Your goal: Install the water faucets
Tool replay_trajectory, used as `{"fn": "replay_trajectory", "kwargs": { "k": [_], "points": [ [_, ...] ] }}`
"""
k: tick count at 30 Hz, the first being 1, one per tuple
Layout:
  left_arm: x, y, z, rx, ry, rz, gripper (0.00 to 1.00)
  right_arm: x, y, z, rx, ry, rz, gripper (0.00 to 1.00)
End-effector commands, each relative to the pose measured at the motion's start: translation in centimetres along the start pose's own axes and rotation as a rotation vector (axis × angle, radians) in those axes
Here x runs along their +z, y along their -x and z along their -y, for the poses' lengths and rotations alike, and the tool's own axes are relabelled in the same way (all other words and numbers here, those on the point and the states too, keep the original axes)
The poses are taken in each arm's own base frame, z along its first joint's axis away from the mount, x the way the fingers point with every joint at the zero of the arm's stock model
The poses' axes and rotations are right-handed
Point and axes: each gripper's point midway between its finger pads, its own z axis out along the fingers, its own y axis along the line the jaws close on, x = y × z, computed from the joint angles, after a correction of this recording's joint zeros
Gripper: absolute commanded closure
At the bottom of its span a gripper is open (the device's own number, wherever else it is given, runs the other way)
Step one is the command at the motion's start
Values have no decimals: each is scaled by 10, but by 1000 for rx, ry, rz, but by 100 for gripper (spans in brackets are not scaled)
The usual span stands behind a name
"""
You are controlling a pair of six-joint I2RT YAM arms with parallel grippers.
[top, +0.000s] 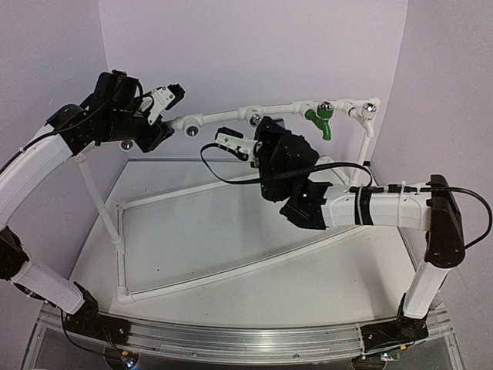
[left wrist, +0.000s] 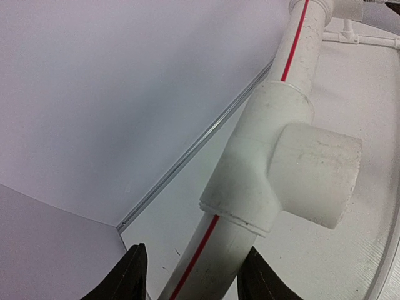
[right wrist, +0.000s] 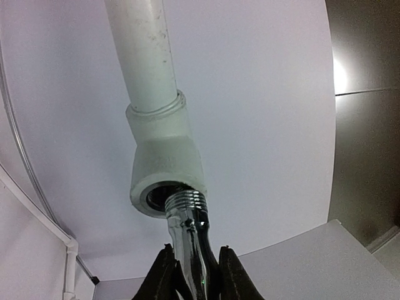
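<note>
Here the right jaws are closed tightly on the silver faucet [right wrist: 186, 215], gripping its body so that the threaded end is free. That end points into the open socket [right wrist: 156, 197] of a white pipe fitting and sits right at its mouth, so I judge that screwing it in is the step in hand. The left jaws stand about half apart on both sides of the white pipe [left wrist: 209, 262] next to a tee piece [left wrist: 262, 162], probably to steady the frame, though I cannot tell whether they really press it; a green faucet [top: 322, 122] is already mounted farther along.
</note>
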Motion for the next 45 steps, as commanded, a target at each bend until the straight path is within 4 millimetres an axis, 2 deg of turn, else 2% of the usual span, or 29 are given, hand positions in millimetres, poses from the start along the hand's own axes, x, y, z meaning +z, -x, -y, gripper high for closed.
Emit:
{"fn": "replay_trajectory", "kwargs": {
  "k": [1, 5, 9, 15, 24, 35, 45],
  "points": [
    [5, -36, 22, -273, -73, -120, 96, 10, 8, 18, 85, -34, -4, 100],
    [4, -36, 24, -278, -84, -119, 97, 16, 5, 14, 96, -23, -21, 100],
    [5, -38, 26, -278, -91, -123, 97, 18, 1, 0, 86, 3, -36, 100],
    [4, -36, 28, -277, -103, -116, 97, 21, -10, -3, 97, 10, -54, 100],
    [3, -35, 31, -281, -119, -111, 97, 25, -6, -13, 96, 26, -54, 100],
    [3, -36, 36, -284, -146, -109, 97, 35, -6, -12, 196, 55, -179, 100],
    [2, -39, 39, -284, -153, -112, 97, 37, 1, -12, 237, 111, -164, 100]
  ]
}}
